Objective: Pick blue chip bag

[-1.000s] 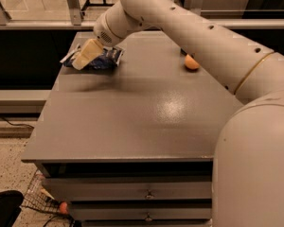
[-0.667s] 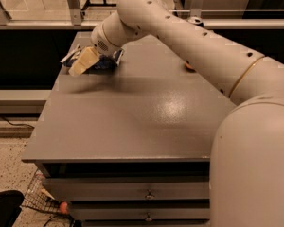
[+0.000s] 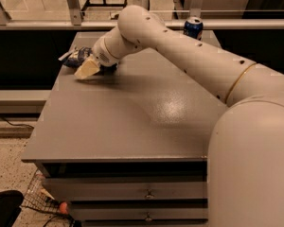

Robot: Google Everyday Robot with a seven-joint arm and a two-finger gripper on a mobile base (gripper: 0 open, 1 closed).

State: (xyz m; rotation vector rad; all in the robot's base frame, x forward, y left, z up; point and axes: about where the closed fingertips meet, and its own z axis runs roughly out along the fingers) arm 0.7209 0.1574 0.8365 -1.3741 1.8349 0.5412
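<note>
The hand [image 3: 86, 70] sits low over the far left part of the grey worktop [image 3: 132, 126], at the end of the white arm [image 3: 189, 56] that reaches in from the right. The blue chip bag [image 3: 75, 57] lies crumpled just behind the hand, partly hidden by it; whether the two touch cannot be told. Well to the right of the hand, a blue soda can [image 3: 193, 28] stands upright at the worktop's far edge.

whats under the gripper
The gripper sits low at the far left of the grey table. The blue chip bag pokes out beside it; the rest of the bag is covered by the gripper, so contact cannot be seen.
</note>
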